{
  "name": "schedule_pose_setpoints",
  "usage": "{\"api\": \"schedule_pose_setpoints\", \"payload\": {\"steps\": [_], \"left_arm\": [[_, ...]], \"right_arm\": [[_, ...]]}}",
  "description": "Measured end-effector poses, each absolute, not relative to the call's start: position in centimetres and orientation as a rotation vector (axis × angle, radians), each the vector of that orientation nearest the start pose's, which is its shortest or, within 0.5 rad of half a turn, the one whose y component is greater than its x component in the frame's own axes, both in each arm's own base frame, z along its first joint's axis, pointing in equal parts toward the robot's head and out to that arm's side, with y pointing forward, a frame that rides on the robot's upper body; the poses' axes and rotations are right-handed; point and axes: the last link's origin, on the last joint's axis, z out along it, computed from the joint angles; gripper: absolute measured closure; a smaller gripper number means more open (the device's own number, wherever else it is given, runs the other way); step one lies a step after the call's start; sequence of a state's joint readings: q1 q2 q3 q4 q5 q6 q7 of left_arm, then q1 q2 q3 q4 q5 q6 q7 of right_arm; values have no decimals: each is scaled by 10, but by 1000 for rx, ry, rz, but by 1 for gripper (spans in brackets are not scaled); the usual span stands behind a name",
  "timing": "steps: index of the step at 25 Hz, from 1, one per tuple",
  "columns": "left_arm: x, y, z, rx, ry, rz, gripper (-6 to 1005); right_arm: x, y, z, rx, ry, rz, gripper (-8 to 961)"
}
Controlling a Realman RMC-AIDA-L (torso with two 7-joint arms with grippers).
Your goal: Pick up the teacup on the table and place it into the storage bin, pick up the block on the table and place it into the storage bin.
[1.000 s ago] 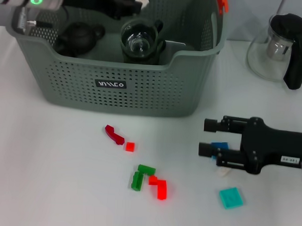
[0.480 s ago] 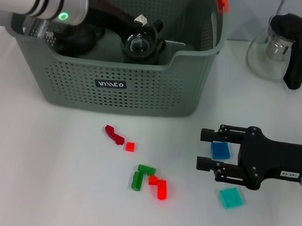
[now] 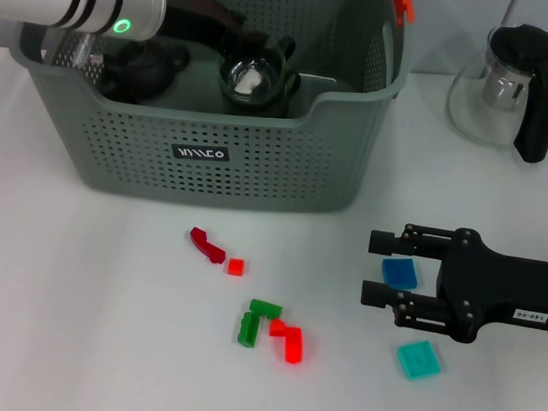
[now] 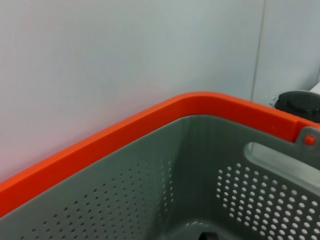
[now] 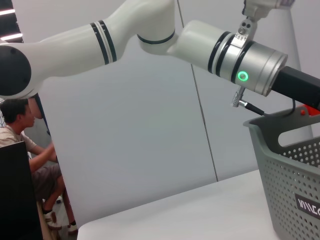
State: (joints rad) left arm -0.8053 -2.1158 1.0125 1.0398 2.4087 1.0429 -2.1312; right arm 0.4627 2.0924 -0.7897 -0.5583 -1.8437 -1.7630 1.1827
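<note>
White tabletop fills the head view, scattered with small plastic pieces. Nearest on the right lies a teal block, and just beyond it the right gripper hovers well above the table with its fingers spread, one on each side of the blue block; they do not look to have closed on it yet. That blue block is small, flat and rigid, surely light, and its smooth sides could slip, so I would pinch it squarely across two opposite edges. To the left, near the middle, sit two green pieces touching a red piece, and farther on a small red cube beside a dark red curved piece.

Beyond them stands the storage bin. The teacup, clear glass with a dark holder, is already inside it, next to a dark teapot. The left gripper reaches into the bin above the cup; whether its fingers are open I cannot tell. Far right, a glass pitcher with a black handle stands apart.
</note>
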Motion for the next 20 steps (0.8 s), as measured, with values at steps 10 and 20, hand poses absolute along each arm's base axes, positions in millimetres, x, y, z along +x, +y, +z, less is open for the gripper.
{"api": "schedule_pose_setpoints", "payload": {"steps": [10, 20], "left_arm": [[-132, 431, 52, -2442, -565, -485, 512], [-188, 347, 102, -2562, -564, -1064, 506]], "right_arm": [[249, 283, -16, -2811, 435, 1046, 287], [251, 286, -12, -2765, 447, 1058, 288]]}}
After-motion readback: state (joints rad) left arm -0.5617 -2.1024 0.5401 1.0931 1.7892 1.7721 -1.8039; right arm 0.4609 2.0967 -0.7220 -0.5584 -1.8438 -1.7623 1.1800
